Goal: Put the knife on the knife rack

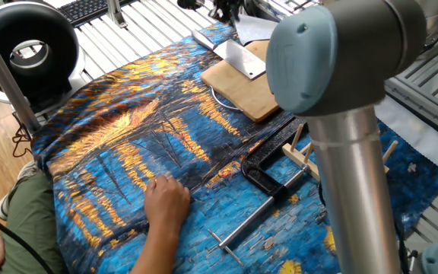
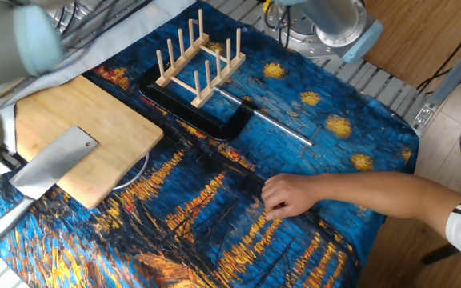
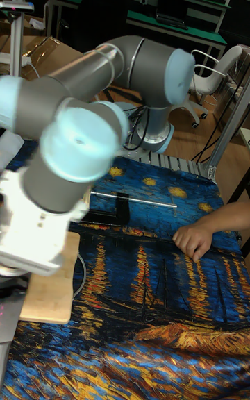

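In one fixed view, the tool (image 1: 225, 9) shows only as a dark shape at the far edge above the knife (image 1: 242, 58), whose blade lies on the cutting board (image 1: 245, 87); whether it is clenched or released cannot be told.

In the other fixed view, the knife (image 2: 50, 166) rests flat, blade on the board's left corner, handle on the tabletop (image 2: 310, 96) cloth. The knife rack (image 2: 201, 58) stands farther right, beside a black clamp (image 2: 206, 118). A person's hand (image 2: 288, 196) rests near.

In the tall view, the blurred arm hides the tool.

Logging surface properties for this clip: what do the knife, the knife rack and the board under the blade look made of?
Knife: bare metal throughout, judging by its dull silver-grey blade and shinier handle. Knife rack: pale unpainted wood, round pegs. Cutting board: light wood, probably bamboo, matte.
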`<state>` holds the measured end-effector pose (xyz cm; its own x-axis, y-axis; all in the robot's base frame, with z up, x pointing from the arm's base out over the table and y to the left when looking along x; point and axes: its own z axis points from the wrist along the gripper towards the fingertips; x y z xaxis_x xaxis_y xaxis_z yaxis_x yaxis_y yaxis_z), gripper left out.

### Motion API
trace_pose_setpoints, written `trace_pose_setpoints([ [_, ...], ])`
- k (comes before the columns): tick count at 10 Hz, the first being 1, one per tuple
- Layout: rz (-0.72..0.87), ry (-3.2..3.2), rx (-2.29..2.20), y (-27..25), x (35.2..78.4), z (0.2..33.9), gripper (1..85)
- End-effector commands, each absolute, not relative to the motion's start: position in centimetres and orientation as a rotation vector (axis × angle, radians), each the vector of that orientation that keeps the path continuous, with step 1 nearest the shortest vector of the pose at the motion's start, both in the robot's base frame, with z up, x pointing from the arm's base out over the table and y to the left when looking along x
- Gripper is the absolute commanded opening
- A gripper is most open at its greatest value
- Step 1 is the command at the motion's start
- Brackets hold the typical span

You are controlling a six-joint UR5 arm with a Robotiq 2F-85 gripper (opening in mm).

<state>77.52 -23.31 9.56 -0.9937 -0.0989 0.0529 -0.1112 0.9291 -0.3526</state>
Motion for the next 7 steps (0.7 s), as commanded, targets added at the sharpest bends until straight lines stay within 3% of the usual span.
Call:
trace_pose_setpoints([
  [1,0.500,-3.045,0.185,-26.4,77.8,10.1,29.7],
  [4,0.448,-3.084,0.143,-25.5,78.4,9.8,25.7],
  [5,0.382,-3.093,0.129,-24.4,78.3,9.5,28.0],
  [7,0.403,-3.099,0.163,-24.7,78.7,9.6,25.3],
])
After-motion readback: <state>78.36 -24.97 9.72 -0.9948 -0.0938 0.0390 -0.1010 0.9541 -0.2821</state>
